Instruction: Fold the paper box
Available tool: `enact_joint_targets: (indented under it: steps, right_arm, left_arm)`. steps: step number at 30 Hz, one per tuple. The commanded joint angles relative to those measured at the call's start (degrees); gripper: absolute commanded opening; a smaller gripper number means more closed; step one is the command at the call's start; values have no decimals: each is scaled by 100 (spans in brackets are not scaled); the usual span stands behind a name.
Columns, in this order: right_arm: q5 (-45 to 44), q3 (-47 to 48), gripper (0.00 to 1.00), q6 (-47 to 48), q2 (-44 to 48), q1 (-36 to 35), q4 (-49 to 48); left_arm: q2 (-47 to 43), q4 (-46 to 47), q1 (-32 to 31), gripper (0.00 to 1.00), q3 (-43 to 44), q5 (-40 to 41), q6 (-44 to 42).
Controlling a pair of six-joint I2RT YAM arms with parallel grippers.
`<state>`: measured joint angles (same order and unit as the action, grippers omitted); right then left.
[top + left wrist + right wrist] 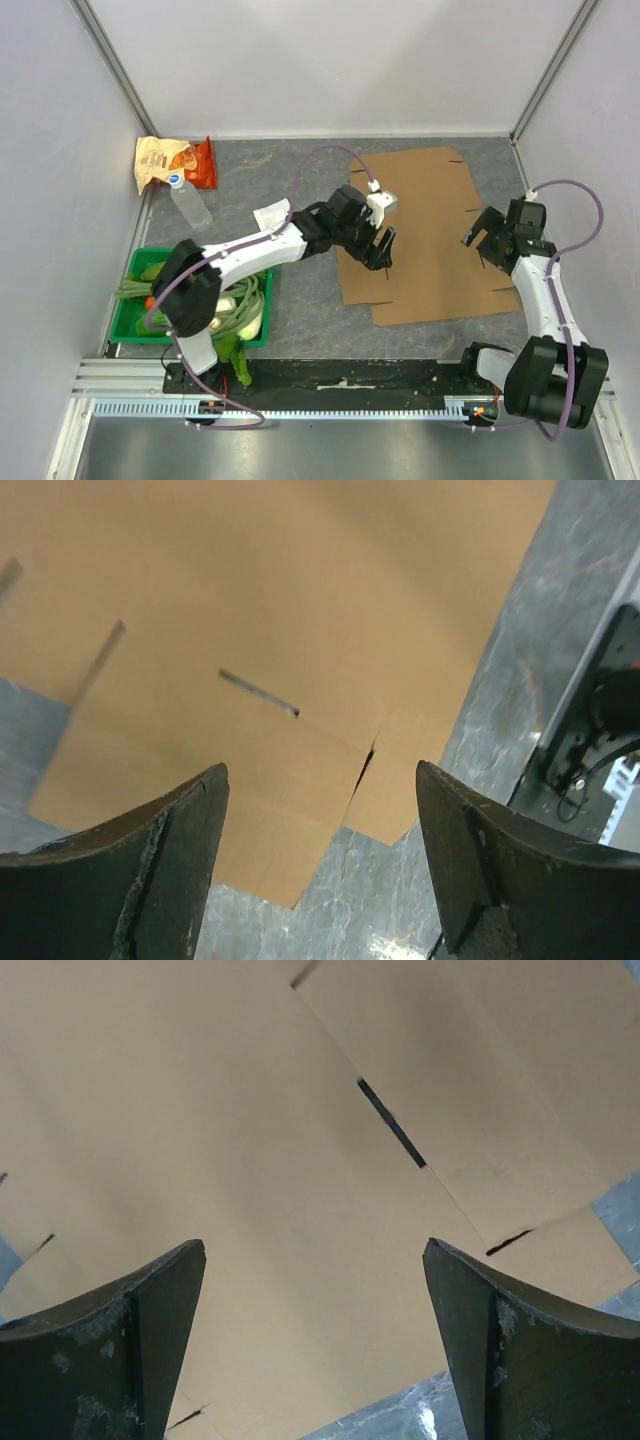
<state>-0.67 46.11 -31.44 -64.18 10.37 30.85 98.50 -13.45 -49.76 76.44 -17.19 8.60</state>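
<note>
1. The paper box (430, 230) lies unfolded and flat on the worktop (300, 300), directly beneath both hands. Its long axis runs from the arm bases toward the far wall, slightly skewed.
2. The left hand (383, 248) hangs over the sheet's left side. Its fingers are spread wide and hold nothing. In its wrist view the left hand (320, 780) looks down on a corner flap and a cut slot (258, 692), with bare worktop just past the flap's edge.
3. The right hand (480, 232) hovers over the sheet's right side, also spread wide and empty. Seen from its wrist, the right hand (315, 1245) has cardboard filling nearly everything below it.
4. Neither hand looks to be touching the board. Both are about equally near, each to its own side panel, so I judge that each would lift the flap beneath it.
5. Outward of the left hand lie a white paper card (271, 215), a water bottle (190, 205), a snack bag (172, 165) and a green crate (140, 320) of vegetables. All are well apart from the box, and nothing lies on the sheet.
</note>
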Motion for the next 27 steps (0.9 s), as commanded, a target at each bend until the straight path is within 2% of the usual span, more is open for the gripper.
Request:
enact_joint_targets:
  steps: [1,2,6,7,9,13,14,15,16,18,19,20,21,22,23,25,26,27]
  right_arm:
    - [979,-233,98,-12,-287,246,-175]
    - [1329,-338,98,-55,-253,246,-272]
    - [1499,-901,98,-117,46,36,-668]
    - [1543,-971,98,-134,98,-34,-703]
    - [1849,-1286,98,-248,99,-61,-991]
    - [2211,-1727,98,-494,300,-420,-1511]
    - [2255,-1763,98,-512,406,-596,-1590]
    - [2229,-1754,98,-486,537,-841,-1721]
    - [1855,-1711,98,-381,773,-1592,-1731]
    - [1187,-1456,98,-57,890,-2378,-1479]
    - [513,-1351,98,49,838,-3060,-1338]
    - [123,-1193,98,129,785,-3372,-1240]
    - [-211,-1140,98,251,715,-3941,-1100]
    - [-423,-1096,98,279,479,-4207,-1090]
    - [-721,-947,97,279,294,-4462,-1073]
    - [-664,-745,97,-88,-380,-4956,-906]
    - [-210,-735,94,-308,-524,-5018,-1088]
    - [-136,-813,92,-519,-551,-5288,-1325]
  left_arm:
    - [441,-623,19,80,424,13,624]
    - [442,-641,19,80,389,75,773]
    - [162,-527,19,81,-137,198,1292]
    - [39,-344,27,82,-530,181,1485]
    - [-435,165,27,84,-1120,32,2108]
    - [-1446,2463,1,84,-3392,-5,3514]
    - [-1883,2679,-8,83,-3695,118,3839]
    - [-2070,2899,-16,83,-3950,206,3894]
    - [-2298,2997,-34,82,-4327,399,3904]
    - [-3016,3015,-34,80,-4593,567,3816]
    - [-3282,2937,-34,80,-4751,777,3746]
    - [-3563,2692,-34,80,-4805,874,3571]
    - [-4201,2586,-34,80,-4858,954,3465]
    - [-4477,2471,-43,80,-4937,1033,3212]
    - [-4758,2392,-34,84,-4972,1086,3140]
    - [-5112,1866,10,89,-4912,1244,3235]
    - [-5130,1672,36,88,-4841,1210,3305]
    - [-5130,1514,36,86,-4789,1035,3332]
